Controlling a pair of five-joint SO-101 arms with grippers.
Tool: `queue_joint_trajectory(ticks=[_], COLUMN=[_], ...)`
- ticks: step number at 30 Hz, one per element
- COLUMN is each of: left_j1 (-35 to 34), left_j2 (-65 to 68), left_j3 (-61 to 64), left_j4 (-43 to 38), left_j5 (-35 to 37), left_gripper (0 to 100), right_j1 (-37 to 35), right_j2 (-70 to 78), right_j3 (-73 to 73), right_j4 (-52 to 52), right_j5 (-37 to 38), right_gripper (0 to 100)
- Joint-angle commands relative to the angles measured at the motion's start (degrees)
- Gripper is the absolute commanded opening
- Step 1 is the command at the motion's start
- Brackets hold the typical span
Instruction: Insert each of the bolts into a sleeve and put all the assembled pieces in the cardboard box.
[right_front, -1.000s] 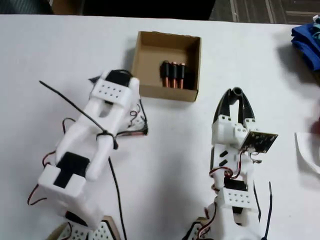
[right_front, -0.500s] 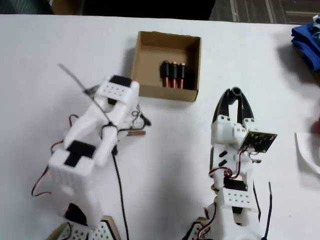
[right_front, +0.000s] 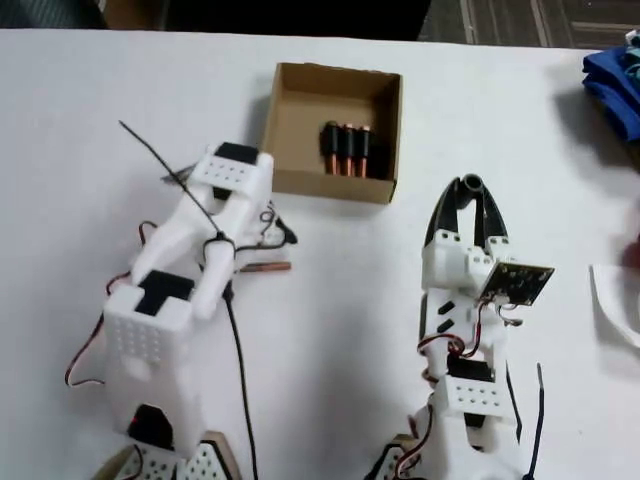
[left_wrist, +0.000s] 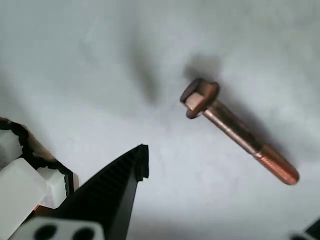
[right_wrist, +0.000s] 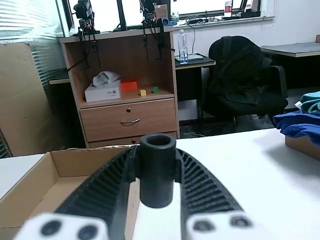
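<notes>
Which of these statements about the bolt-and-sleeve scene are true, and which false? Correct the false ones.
1. The right claw holds a black sleeve. True.
2. The bolt lies inside the box. False: it lies on the table, outside the box.
3. The box holds assembled pieces. True.
4. The left claw is shut on the bolt. False: it is open, and the bolt lies untouched.

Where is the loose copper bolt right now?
In the high view the bolt lies flat on the white table, right beside the left arm, a little nearer the arms than the cardboard box.
</notes>
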Motion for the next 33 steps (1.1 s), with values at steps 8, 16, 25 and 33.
queue_joint_trajectory(ticks=[8,16,25,33], left_j1=[-1.41,-1.76,-8.35,-4.22], left_j2=[-0.18,2.29,18.29,19.78], left_j3=[-0.66,-0.92,-10.33,-10.68], left_j4=[-5.36,-0.88,4.13,4.04], left_j5=[5.01,5.27,3.78,0.44], left_gripper=[54,52,32,24], right_j1=[-0.31,-0.22,-0.22,-0.13], right_j2=[-1.63,-1.63,-1.63,-1.63], right_j3=[0.62,0.62,0.62,0.62], right_j4=[0.22,0.22,0.22,0.22], right_j5=[-0.35,-0.35,-0.35,-0.35], right_gripper=[1.9,1.9,1.9,1.9])
